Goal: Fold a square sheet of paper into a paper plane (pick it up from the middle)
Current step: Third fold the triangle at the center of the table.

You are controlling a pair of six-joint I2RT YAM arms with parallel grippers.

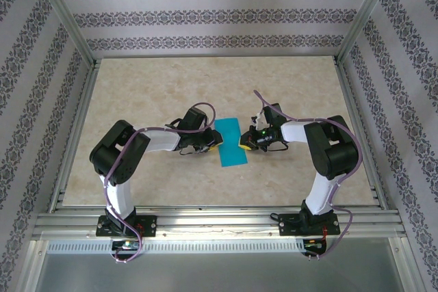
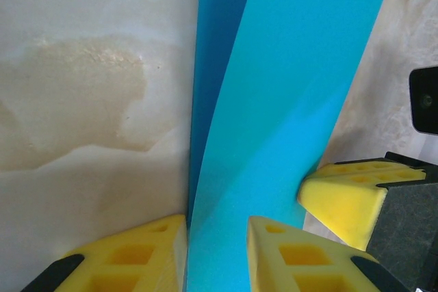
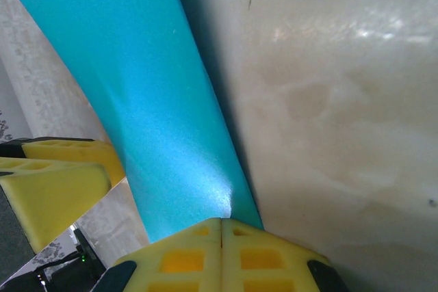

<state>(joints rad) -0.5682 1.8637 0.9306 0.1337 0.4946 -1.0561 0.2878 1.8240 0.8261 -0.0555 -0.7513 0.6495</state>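
Our right pincer (image 3: 221, 222) is pinched together on one edge of the folded teal sheet of paper (image 1: 230, 142) at the middle of the counter (image 1: 157, 80); our left pincer (image 2: 217, 222) straddles its opposite edge, jaws apart.

Left wrist view crops the square sheet of paper (image 2: 294, 100) (both ends).

We see a beige marbled table (image 1: 171, 94) edged by aluminium rails (image 1: 205, 218). Near its middle lies a folded teal sheet of paper (image 1: 230, 143), perhaps partly lifted.
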